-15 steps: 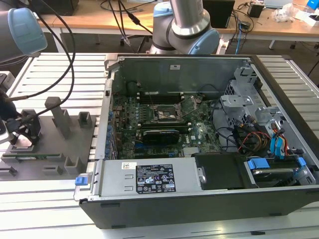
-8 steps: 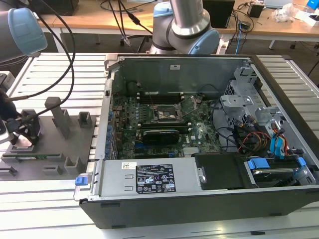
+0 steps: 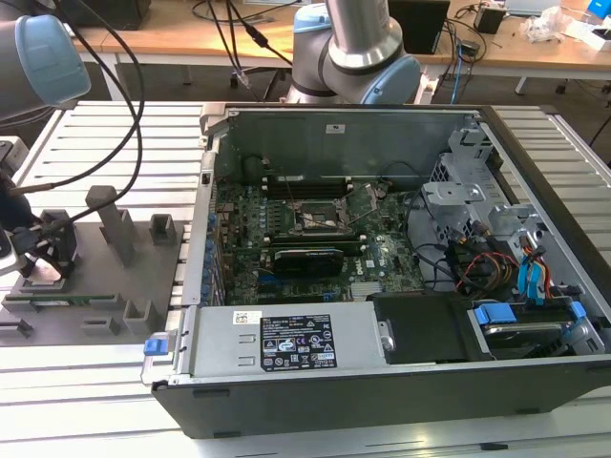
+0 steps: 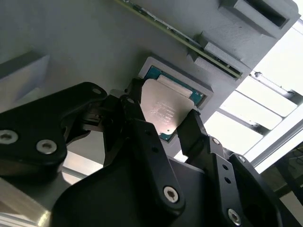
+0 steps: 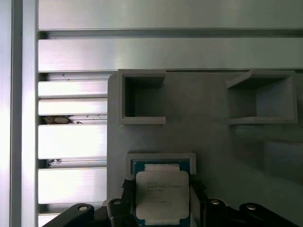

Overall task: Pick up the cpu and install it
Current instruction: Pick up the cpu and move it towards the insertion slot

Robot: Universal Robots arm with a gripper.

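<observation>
Closest, the hand (image 4: 163,112) clamps the cpu (image 5: 162,194) by opposite edges, the chip seated in its grey fixture (image 5: 213,142). Installation in the motherboard socket (image 3: 320,218) is not yet done.

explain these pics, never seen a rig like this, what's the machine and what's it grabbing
The machine is a robot arm with a gripper. The exterior view is from a camera off the arm: an open pc lies on a slotted table, with a grey fixture at the exterior view's left. Both wrist views come from cameras on the arm, looking past the gripper. There the cpu lies in a pocket of the fixture, with the gripper around it. Whether it grips it, I can't tell.
</observation>
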